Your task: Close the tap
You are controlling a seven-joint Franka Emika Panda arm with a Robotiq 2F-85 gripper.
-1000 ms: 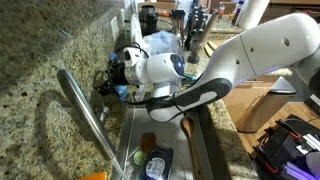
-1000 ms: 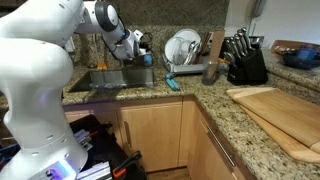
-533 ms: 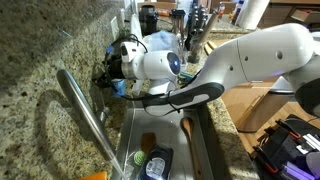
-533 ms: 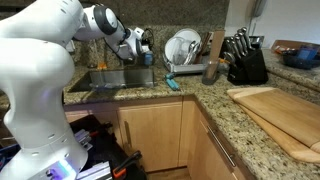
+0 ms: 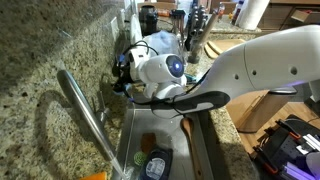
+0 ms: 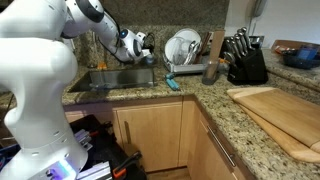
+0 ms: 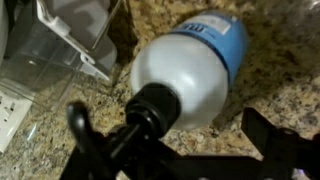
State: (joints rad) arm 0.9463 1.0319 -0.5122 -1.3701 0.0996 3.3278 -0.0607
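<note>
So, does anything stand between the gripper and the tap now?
Yes. In the wrist view a white bottle with a blue end is right in front of the open gripper. The tap shows in an exterior view, not there.

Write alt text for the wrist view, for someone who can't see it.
A white soap bottle with a blue end fills the centre of the wrist view, against a speckled granite counter. The claw reaches in from the bottom, its dark fingers spread wide either side of a black knob-like part. A clear plastic container sits at upper left.
</note>
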